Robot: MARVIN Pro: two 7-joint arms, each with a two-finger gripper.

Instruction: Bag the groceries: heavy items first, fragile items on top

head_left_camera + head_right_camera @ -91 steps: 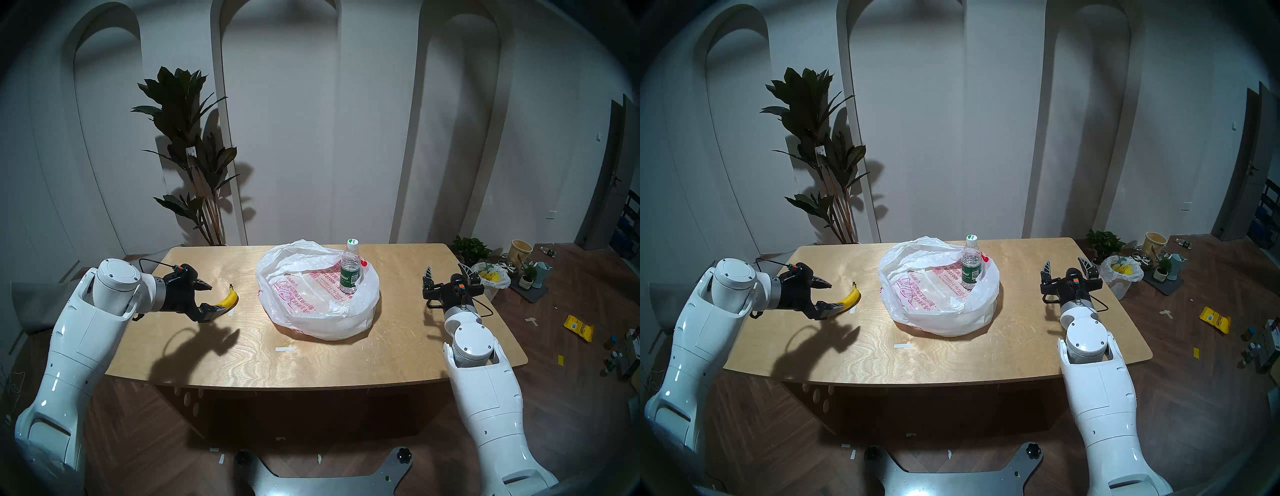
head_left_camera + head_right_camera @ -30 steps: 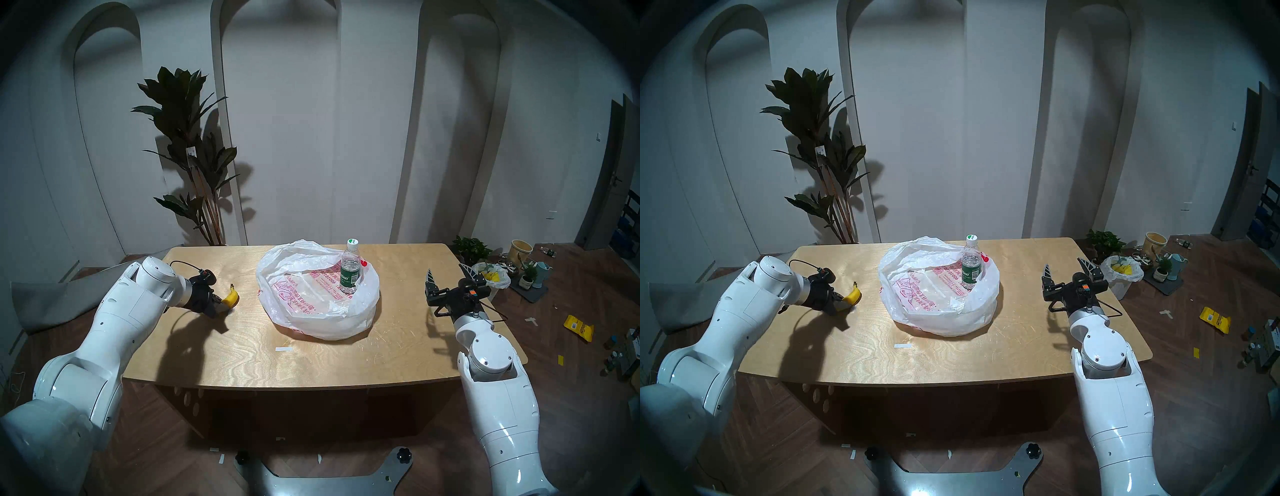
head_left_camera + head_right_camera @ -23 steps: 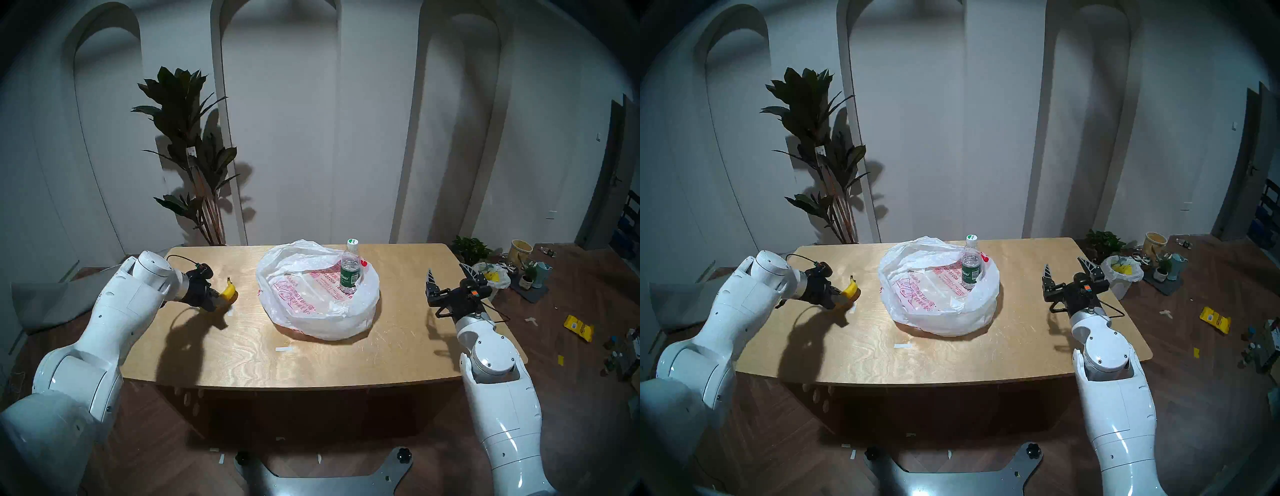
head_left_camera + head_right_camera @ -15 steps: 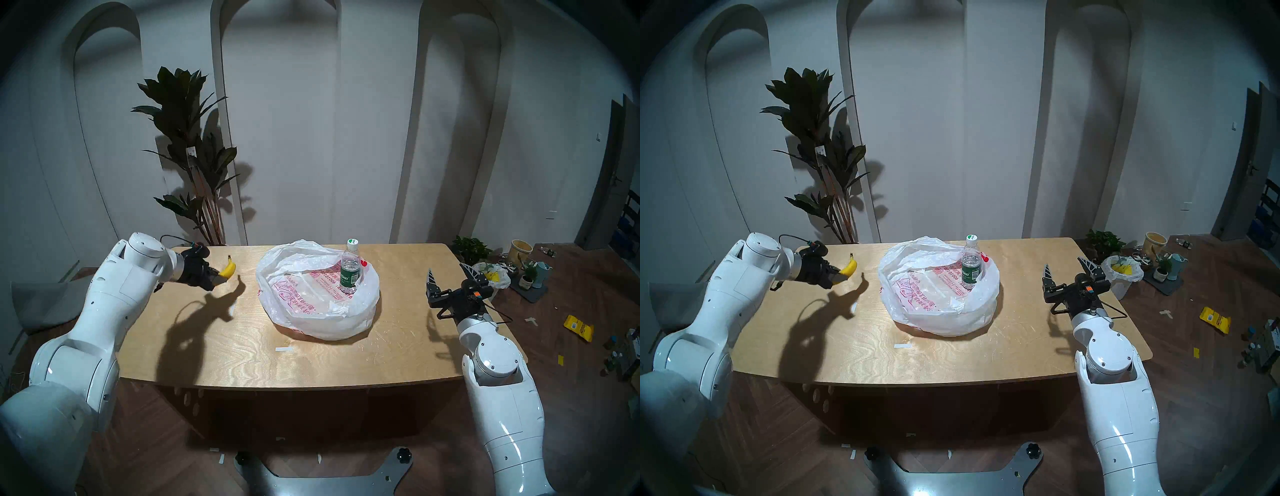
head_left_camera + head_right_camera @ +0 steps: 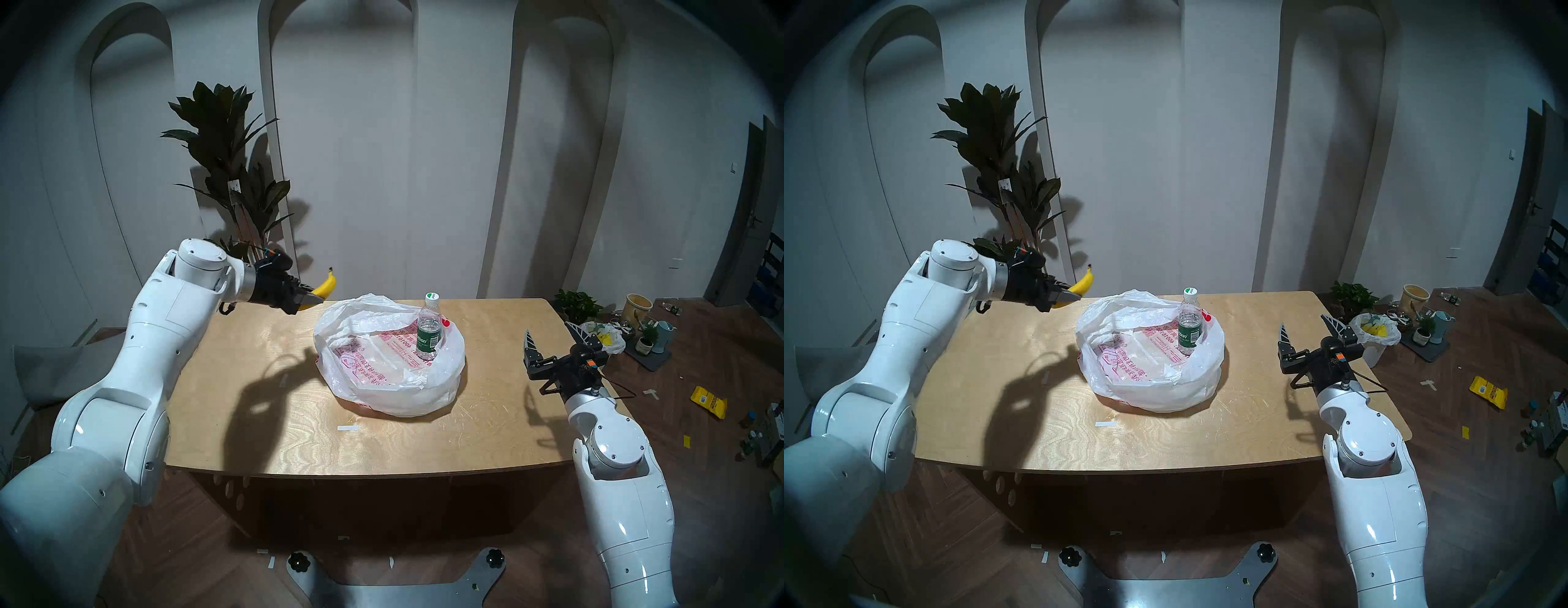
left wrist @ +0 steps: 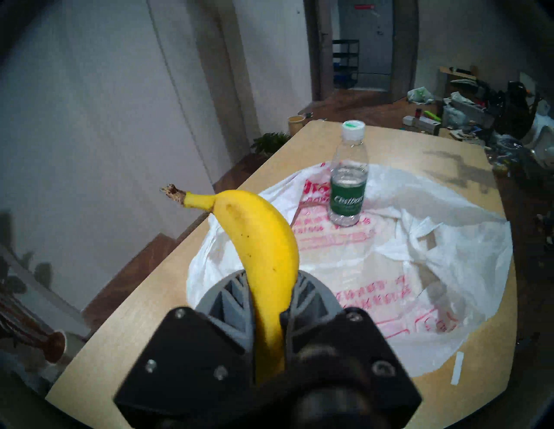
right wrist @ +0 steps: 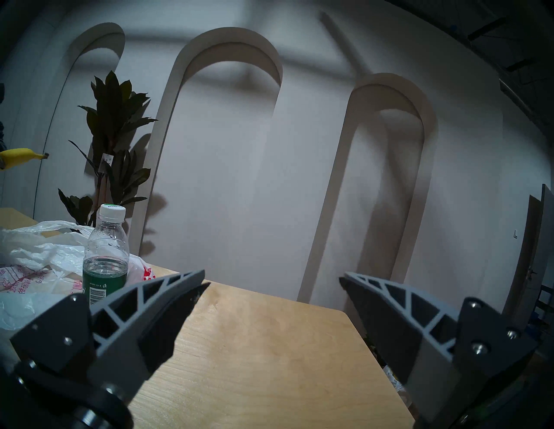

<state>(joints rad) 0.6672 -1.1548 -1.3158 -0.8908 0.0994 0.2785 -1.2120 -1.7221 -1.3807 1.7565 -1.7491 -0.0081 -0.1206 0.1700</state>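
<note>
Status: water bottle (image 5: 428,329) stands upright inside the spread-open bag (image 5: 388,365), toward its far right side, cap up. Heavy item thus judged placed; first half done. Banana (image 5: 326,286) not yet bagged: it's held in the air by the left gripper (image 5: 309,299), jaws clamped on its lower end, stem pointing up and away, near the bag's far left rim but not over the opening yet. Left wrist view confirms grip, both fingers (image 6: 232,295) pressed to the peel. Right gripper (image 5: 551,344) idle over table (image 5: 297,441) to the right of bag, jaws wide apart, holding nothing.

Remaining: carry banana over the opening, lower it in, release.

Change vs. 3 s ago: banana lay on table at left w/ open jaws above it; since gripped, lifted, moved toward bag. Right arm has shifted a few cm back and up.
</note>
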